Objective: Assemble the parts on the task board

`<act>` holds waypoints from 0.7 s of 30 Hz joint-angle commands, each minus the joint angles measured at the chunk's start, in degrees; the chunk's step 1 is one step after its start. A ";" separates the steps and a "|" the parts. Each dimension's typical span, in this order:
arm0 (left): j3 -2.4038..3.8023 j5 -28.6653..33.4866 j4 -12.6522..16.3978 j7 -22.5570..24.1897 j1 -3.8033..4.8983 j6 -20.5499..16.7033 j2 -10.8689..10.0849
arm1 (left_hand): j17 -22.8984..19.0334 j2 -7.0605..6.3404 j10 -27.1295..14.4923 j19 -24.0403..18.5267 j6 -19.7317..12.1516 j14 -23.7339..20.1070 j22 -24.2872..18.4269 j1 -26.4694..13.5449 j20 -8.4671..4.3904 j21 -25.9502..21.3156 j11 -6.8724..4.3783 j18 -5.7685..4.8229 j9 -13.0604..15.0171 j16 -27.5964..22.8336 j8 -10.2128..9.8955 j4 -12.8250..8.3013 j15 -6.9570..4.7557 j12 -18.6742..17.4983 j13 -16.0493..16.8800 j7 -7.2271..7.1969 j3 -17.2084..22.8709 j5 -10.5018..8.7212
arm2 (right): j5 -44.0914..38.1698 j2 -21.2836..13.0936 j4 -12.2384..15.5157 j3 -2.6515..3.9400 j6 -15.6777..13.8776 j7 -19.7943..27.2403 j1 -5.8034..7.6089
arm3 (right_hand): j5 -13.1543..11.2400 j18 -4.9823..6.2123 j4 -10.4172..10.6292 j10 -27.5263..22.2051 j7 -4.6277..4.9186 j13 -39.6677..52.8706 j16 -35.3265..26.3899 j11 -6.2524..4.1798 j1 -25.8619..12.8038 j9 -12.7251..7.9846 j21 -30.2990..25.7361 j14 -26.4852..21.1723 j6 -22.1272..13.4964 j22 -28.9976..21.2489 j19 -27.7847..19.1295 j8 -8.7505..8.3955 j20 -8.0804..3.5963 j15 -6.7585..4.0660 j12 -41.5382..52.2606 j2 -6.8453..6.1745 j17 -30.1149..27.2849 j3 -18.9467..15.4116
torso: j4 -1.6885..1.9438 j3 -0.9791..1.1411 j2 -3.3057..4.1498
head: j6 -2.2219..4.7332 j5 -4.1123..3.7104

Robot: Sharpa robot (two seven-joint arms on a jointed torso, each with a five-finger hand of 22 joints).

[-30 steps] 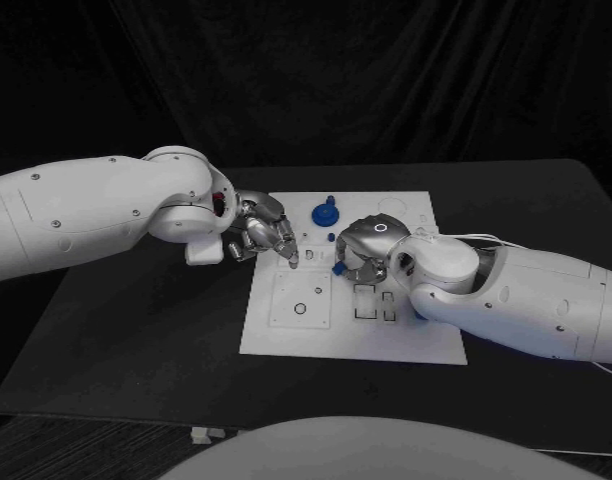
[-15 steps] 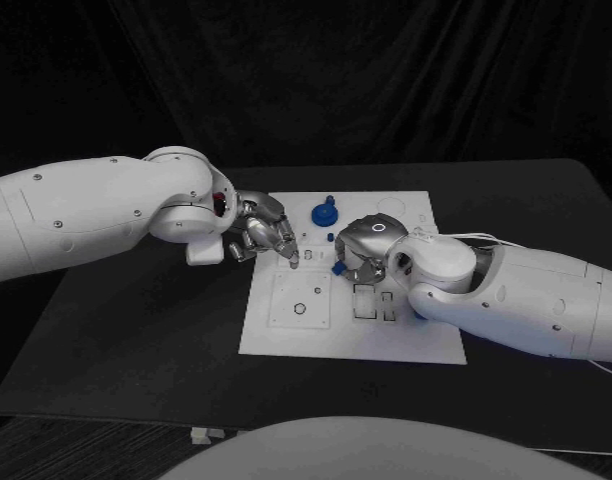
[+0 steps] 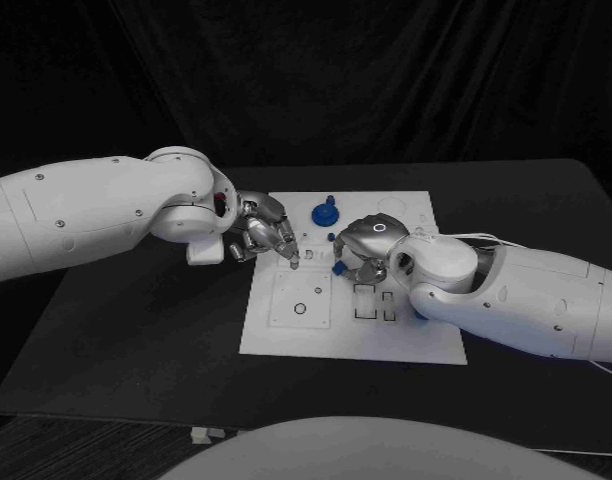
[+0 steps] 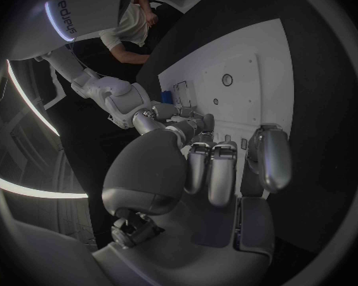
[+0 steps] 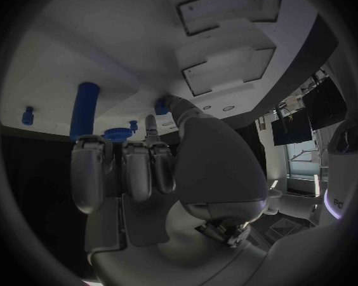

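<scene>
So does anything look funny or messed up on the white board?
Nothing stands out. The task board lies flat on the table, with blue parts standing near its far edge. The right hand holds a small blue part over the board, and the left hand hovers at its left edge. Nothing looks spilled or broken.

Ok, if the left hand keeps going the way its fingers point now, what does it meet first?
Most likely the bare task board: the left hand points its fingertips down at the board's left edge, near the oval slot. Whether they already touch is unclear.
</scene>
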 commanded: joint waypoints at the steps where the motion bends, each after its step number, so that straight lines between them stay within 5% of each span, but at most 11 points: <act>1: 0.05 0.31 0.00 1.02 -0.12 0.72 0.17 | 15.10 0.39 2.95 -0.39 0.05 5.85 10.08 0.00 -0.18 -0.39 0.38 0.68 -0.05 0.15 -0.32 0.29 0.33 -0.29 12.03 0.37 -0.10 0.32 | 1.13 -0.33 -0.78 -0.63 2.36 0.09 -0.86 | 0.76 0.39 -0.52 4.99 -0.43 13.29 0.07 -0.69 0.80 -0.17 0.34 5.32 0.25 12.13 1.65 -0.27 -0.67 -0.55 0.25 0.27 12.43 0.15 | 0.01 0.01 -0.02 | 0.01 -0.02; 7: 0.05 0.31 -0.09 0.95 -0.14 0.85 0.21 | 15.10 0.42 2.85 -0.54 -0.01 5.85 10.00 -0.04 -0.16 -0.66 0.41 0.74 -0.12 0.15 -0.35 0.36 0.36 -0.39 11.93 0.40 -0.07 0.31 | 1.13 -0.21 -0.84 -0.63 2.54 0.49 -0.86 | 1.10 0.31 -0.74 5.13 -0.57 13.54 0.16 -0.86 0.92 -0.22 0.67 5.38 1.54 12.24 1.82 0.07 -0.86 -0.72 0.36 0.44 12.62 0.42 | -0.01 0.01 -0.03 | 0.01 0.02; 14: 0.05 0.31 -0.18 0.93 -0.15 0.85 0.20 | 15.10 0.44 2.70 -0.63 -0.06 5.85 9.96 -0.08 -0.14 -0.81 0.44 0.77 -0.19 0.15 -0.37 0.44 0.38 -0.54 11.79 0.43 -0.04 0.29 | 1.13 -0.17 -0.88 -0.63 2.51 0.67 -0.86 | 2.40 0.30 -1.74 5.21 -1.78 13.67 0.16 -1.79 1.26 0.22 0.75 5.40 9.35 12.26 1.86 2.19 -1.56 -1.49 0.41 1.09 12.64 1.67 | -0.01 0.01 -0.01 | 0.01 0.10; 21: 0.04 0.31 -0.31 0.99 -0.17 0.88 0.23 | 15.10 0.49 2.64 -0.74 -0.07 5.85 9.91 -0.11 -0.12 -0.98 0.46 0.80 -0.26 0.15 -0.37 0.52 0.41 -0.59 11.74 0.45 -0.01 0.30 | 1.13 -0.40 -0.77 -0.63 1.51 0.87 -0.87 | 2.98 0.28 -2.52 5.31 -2.57 13.83 0.19 -2.40 1.49 0.46 0.81 5.43 12.39 12.28 1.89 2.60 -2.04 -2.03 0.47 1.33 12.73 2.20 | 0.00 -0.01 -0.04 | 0.01 0.12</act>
